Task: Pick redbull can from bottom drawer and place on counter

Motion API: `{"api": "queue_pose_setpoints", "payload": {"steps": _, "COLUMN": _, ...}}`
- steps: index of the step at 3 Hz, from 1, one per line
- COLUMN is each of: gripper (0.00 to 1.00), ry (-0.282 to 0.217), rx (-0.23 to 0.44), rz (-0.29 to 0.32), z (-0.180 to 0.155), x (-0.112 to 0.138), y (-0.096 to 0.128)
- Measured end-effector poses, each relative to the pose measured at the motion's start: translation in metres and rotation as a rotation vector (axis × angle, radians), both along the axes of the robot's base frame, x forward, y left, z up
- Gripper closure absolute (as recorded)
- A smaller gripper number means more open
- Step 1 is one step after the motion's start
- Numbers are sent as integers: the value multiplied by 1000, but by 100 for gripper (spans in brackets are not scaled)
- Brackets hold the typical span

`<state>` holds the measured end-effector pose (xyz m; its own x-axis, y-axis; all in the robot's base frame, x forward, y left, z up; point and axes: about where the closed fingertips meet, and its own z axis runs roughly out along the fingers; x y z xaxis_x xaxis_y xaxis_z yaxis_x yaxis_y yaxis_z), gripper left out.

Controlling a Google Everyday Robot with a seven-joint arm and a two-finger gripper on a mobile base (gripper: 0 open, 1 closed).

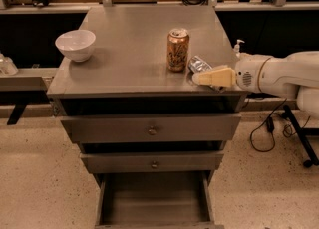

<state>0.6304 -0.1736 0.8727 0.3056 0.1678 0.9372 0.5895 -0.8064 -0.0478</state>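
The redbull can (199, 64), small and shiny silver, lies tilted low over the counter (129, 44) just right of the gold-orange can (178, 50). My gripper (205, 75) reaches in from the right at the counter's front right corner and is open at the redbull can; its cream finger (214, 77) covers the can's right part. Whether the can touches the counter I cannot tell. Below, the bottom drawer (154, 198) stands pulled open, and its grey inside shows nothing in it.
A white bowl (75, 44) stands at the counter's left. Two shallower drawers with brass knobs (152, 131) are shut. My white arm (279, 73) extends right of the cabinet, with cables and a stand leg on the floor there.
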Motion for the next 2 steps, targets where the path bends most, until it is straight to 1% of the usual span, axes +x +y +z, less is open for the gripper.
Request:
{"api": "queue_pose_setpoints", "payload": {"steps": 1, "gripper": 0, "ry": -24, "rx": 81, "rz": 2, "z": 34, "x": 0, "y": -20}}
{"api": "queue_pose_setpoints", "payload": {"steps": 2, "gripper": 0, "ry": -26, "rx": 81, "rz": 5, "z": 35, "x": 0, "y": -19}}
